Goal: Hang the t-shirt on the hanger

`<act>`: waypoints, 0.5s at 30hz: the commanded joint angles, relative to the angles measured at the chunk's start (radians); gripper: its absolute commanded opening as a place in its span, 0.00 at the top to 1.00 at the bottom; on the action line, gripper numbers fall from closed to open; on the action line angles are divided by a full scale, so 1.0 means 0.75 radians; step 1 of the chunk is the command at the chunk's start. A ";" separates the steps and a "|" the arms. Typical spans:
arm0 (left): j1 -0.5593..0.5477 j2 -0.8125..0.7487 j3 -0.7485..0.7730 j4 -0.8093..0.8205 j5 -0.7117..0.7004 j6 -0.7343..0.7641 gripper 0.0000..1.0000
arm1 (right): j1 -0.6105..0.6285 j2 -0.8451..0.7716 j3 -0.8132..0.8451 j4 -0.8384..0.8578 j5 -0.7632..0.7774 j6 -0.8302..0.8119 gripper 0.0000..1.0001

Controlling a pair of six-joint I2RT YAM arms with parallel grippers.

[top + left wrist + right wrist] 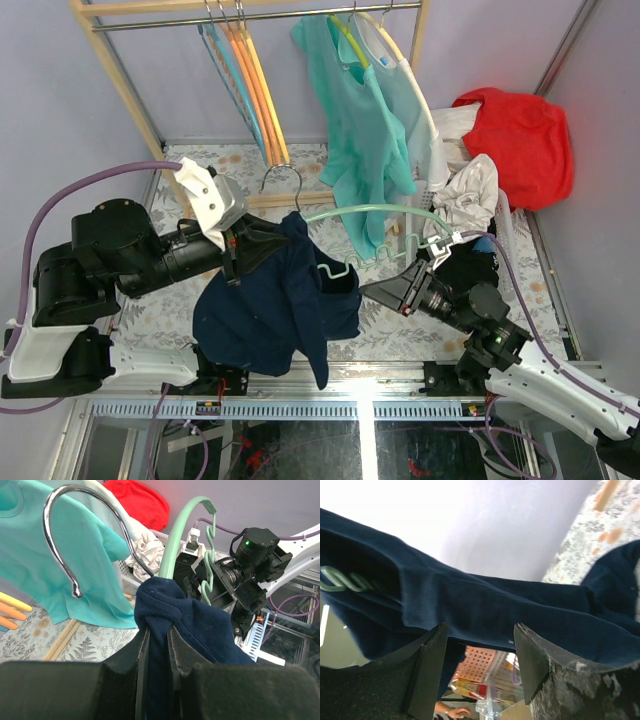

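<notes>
The navy t-shirt [270,310] hangs bunched from my left gripper [255,245], whose jaws are shut on a fold of its cloth [200,625]. The mint-green hanger [360,208] rises out of the cloth just past the left gripper [157,630]. Its silver hook [55,510] curls up to the left and its green arm [175,545] sweeps right. My right gripper [375,290] is open at the shirt's right edge. In the right wrist view the t-shirt [495,610] stretches across just beyond the right gripper [480,630], with the hanger's wavy bar [340,580] at left.
A wooden rack [110,60] stands at the back with orange hangers [265,90] and a teal shirt [360,130] on its rail. A red garment [520,130] and white cloth [470,195] lie at the back right. The floral table [170,310] lies beneath the arms.
</notes>
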 commanded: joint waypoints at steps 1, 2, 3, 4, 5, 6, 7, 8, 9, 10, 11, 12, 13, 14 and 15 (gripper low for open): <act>0.005 -0.022 -0.022 0.210 -0.007 0.010 1.00 | 0.001 0.017 0.022 0.316 -0.069 0.105 0.37; 0.006 -0.024 -0.025 0.208 -0.017 0.011 1.00 | -0.001 0.014 0.025 0.316 -0.075 0.106 0.37; 0.004 -0.027 -0.031 0.204 -0.028 0.011 1.00 | 0.000 0.008 0.029 0.305 -0.078 0.105 0.37; 0.005 -0.025 -0.036 0.200 -0.038 0.013 1.00 | -0.001 -0.004 0.030 0.284 -0.078 0.103 0.37; 0.004 -0.023 -0.039 0.197 -0.046 0.015 1.00 | 0.001 -0.022 0.029 0.270 -0.073 0.101 0.37; 0.005 -0.024 -0.044 0.197 -0.049 0.017 1.00 | 0.001 -0.035 0.028 0.262 -0.068 0.100 0.37; 0.005 -0.022 -0.046 0.196 -0.049 0.017 1.00 | 0.000 -0.044 0.030 0.254 -0.063 0.097 0.36; 0.004 -0.019 -0.047 0.197 -0.048 0.016 1.00 | 0.000 -0.045 0.037 0.245 -0.061 0.094 0.36; 0.004 -0.015 -0.047 0.197 -0.046 0.015 1.00 | 0.001 -0.039 0.047 0.234 -0.063 0.091 0.36; 0.004 -0.013 -0.046 0.198 -0.044 0.014 1.00 | 0.001 -0.028 0.059 0.221 -0.069 0.087 0.36; 0.004 -0.014 -0.048 0.200 -0.040 0.014 1.00 | 0.000 -0.017 0.073 0.199 -0.072 0.082 0.36; 0.005 -0.014 -0.053 0.205 -0.037 0.013 1.00 | -0.001 -0.008 0.087 0.166 -0.072 0.071 0.36; 0.005 -0.020 -0.061 0.211 -0.036 0.012 1.00 | 0.000 -0.002 0.095 0.139 -0.066 0.063 0.36; 0.005 -0.025 -0.072 0.219 -0.034 0.013 1.00 | 0.000 0.002 0.098 0.126 -0.058 0.059 0.36; 0.005 -0.027 -0.080 0.225 -0.034 0.013 1.00 | 0.001 0.005 0.096 0.129 -0.051 0.057 0.36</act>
